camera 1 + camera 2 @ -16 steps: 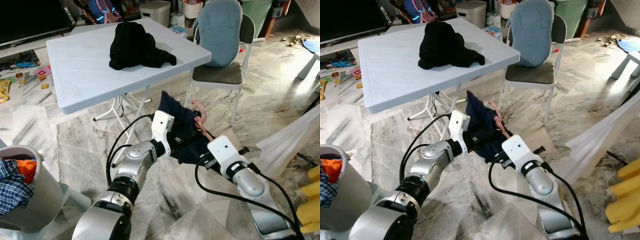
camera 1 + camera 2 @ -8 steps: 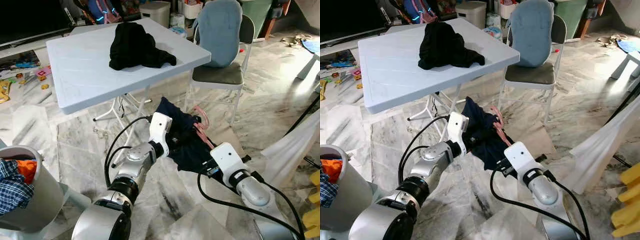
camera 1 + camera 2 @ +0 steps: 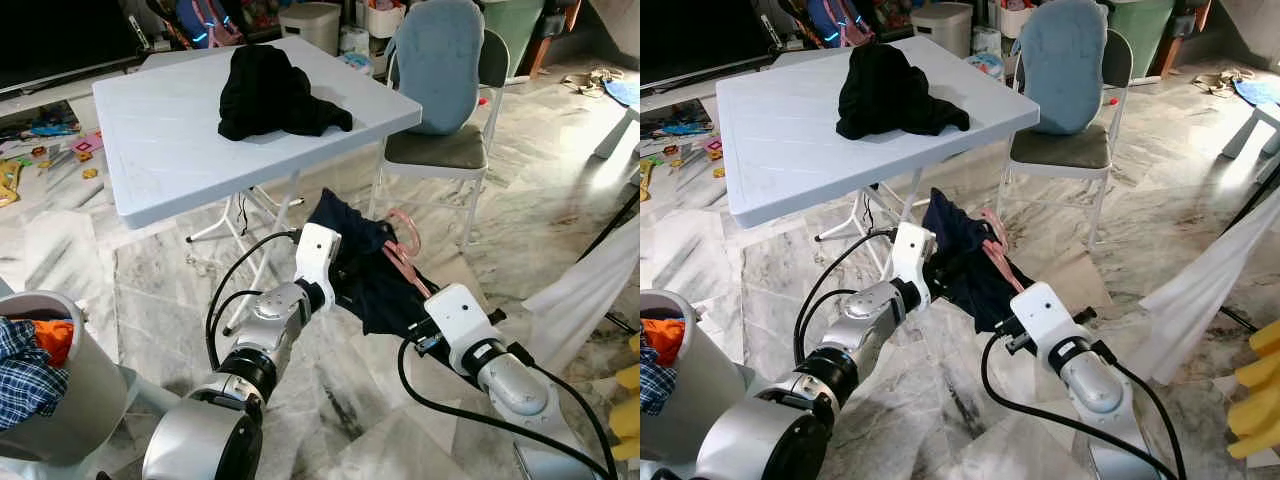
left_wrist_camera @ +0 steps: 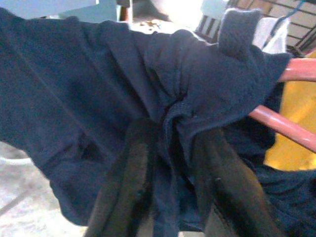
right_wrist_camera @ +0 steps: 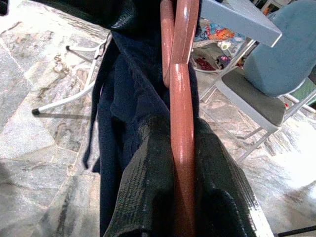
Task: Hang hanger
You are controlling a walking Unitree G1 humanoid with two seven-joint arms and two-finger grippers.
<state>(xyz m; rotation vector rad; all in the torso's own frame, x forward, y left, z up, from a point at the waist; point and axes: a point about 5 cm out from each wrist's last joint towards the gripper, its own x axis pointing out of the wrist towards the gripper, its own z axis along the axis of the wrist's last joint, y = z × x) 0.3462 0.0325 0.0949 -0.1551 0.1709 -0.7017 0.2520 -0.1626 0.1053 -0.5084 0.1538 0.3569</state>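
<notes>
A dark navy garment hangs on a pink hanger held in the air between my two arms, above the marble floor. My left gripper is shut on a bunched fold of the navy garment. My right gripper is shut on the pink hanger, with cloth draped beside it. The hanger's hook pokes out past the garment toward the chair.
A white folding table with a black garment stands ahead at left. A chair with a blue cushion is ahead at right. A laundry basket sits at my left, white cloth at my right.
The right arm has drawn back a little toward me, tilting the hanger and garment slightly. The left gripper has stayed shut on the cloth.
</notes>
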